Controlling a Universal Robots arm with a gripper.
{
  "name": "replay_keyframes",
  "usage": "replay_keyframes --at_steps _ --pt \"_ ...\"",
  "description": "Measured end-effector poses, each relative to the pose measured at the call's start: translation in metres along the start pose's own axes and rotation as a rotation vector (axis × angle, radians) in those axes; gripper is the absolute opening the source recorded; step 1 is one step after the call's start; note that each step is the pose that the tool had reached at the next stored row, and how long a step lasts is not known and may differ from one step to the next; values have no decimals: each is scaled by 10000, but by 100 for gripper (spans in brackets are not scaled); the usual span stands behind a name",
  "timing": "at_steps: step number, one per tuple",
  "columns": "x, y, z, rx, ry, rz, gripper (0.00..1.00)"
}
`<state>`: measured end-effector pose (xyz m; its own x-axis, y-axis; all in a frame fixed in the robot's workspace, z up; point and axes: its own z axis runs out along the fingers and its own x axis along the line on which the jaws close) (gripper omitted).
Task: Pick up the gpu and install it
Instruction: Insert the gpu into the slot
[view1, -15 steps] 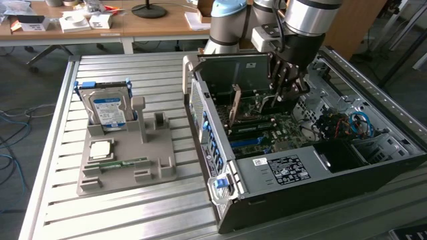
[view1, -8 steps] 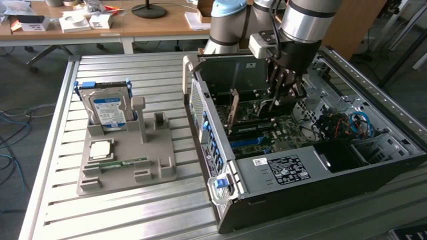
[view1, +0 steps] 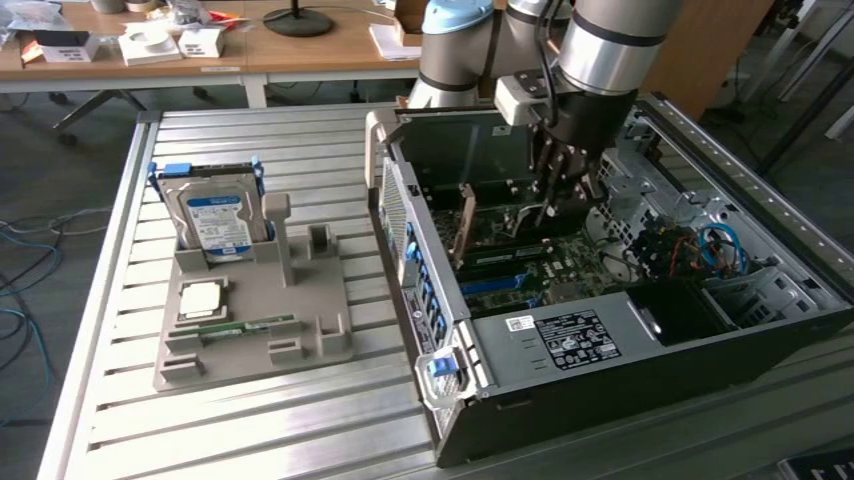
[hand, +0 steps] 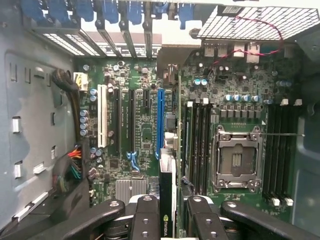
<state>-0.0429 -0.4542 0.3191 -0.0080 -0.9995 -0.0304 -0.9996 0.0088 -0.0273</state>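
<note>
Inside computer case (view1: 400, 235), toward its rear wall: gripper (hand: 169, 212) clamped on gpu (hand: 167, 185). Card edge-down, long axis parallel to blue slot (hand: 160, 120) straight below; contact with slot unclear.

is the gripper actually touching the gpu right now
Touching. The wrist view shows the gpu edge-on between the gripper fingers, which are closed against its sides above the motherboard.

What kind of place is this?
Probably a robotics lab or workshop: a robot arm holds a gpu inside an open computer case on a metal table, with cluttered desks behind.
</note>
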Motion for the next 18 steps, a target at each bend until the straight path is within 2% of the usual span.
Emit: replay_keyframes --at_steps 8,18 --pt "4 11 137 0 -2 -1 26" --pt "7 39 140 0 0 -1 26"
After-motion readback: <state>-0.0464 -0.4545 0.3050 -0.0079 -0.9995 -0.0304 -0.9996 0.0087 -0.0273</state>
